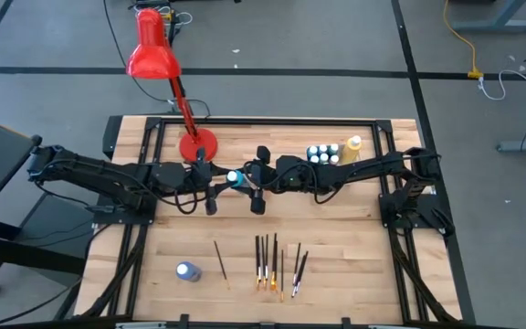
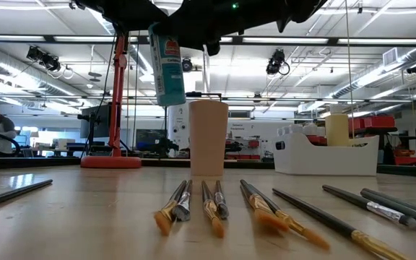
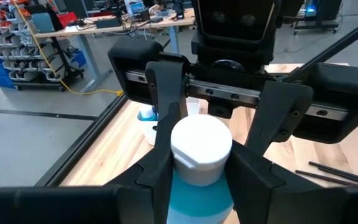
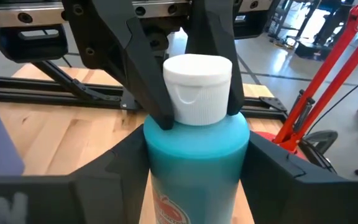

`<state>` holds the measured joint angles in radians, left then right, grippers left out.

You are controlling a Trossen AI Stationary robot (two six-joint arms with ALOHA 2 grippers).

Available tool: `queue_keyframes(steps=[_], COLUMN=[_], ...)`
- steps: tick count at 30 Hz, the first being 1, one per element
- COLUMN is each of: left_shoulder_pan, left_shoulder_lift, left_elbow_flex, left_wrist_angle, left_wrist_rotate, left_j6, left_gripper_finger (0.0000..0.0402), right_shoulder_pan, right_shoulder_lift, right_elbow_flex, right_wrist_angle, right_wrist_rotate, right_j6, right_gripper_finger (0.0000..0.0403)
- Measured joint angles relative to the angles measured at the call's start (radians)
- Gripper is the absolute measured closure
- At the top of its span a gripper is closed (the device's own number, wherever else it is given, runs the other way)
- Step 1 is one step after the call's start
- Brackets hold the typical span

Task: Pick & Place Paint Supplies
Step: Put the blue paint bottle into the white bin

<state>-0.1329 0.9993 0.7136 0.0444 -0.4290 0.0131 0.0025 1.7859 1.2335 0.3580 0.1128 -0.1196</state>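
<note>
Mid-counter, toward the far edge: both arms meet over one teal paint bottle point(image 1: 233, 178) with white cap point(image 4: 197, 87), held aloft, well clear of the counter point(image 1: 336, 247).

Left end effector point(image 3: 201, 158): fingers closed on the bottle's white cap. Right end effector point(image 4: 194, 134): fingers closed on the teal body. In each wrist view, the other arm's fingers flank the cap. Reads as a handover in progress, bottle gripped from both sides at once.

Elsewhere: cluster of small bottles point(image 1: 322, 153) in a white tub point(image 2: 323, 155) near the far right corner, yellow bottle point(image 1: 352, 146) beside it. One white-capped blue bottle point(image 1: 186, 271) standing near the front left. Row of paintbrushes point(image 1: 277, 260) along the front edge, untouched; one brush point(image 1: 219, 259) set apart to the left. Red lamp point(image 1: 158, 55) at the far edge.

Step in hand, by judgement: transfer of bottle between arms. Next move calls for one end effector to release cleanly while the other keeps a firm hold, then carry toward the tub. Risk: slip or tilt at release.
</note>
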Motion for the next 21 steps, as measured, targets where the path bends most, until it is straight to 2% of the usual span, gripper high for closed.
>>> queue_keyframes(steps=[11,14,21], left_shoulder_pan=[0.001,0.001,0.001], left_shoulder_lift=[0.0,0.001,0.001], left_elbow_flex=[0.0,0.0,0.002], left_wrist_angle=[-0.009,-0.009,-0.006], left_wrist_rotate=[0.029,0.022,0.018], left_j6=[0.003,0.044,0.066], left_gripper_finger=[0.025,0.0244,0.0202], right_shoulder_pan=[0.011,0.017,0.028], right_shoulder_lift=[-0.002,-0.002,-0.003], right_elbow_flex=[0.0,0.0,0.0], right_wrist_angle=[-0.018,-0.026,-0.068], right_wrist_rotate=[0.003,0.044,0.081], right_j6=[0.062,0.087,0.099], right_gripper_finger=[0.0201,0.0201,0.0201])
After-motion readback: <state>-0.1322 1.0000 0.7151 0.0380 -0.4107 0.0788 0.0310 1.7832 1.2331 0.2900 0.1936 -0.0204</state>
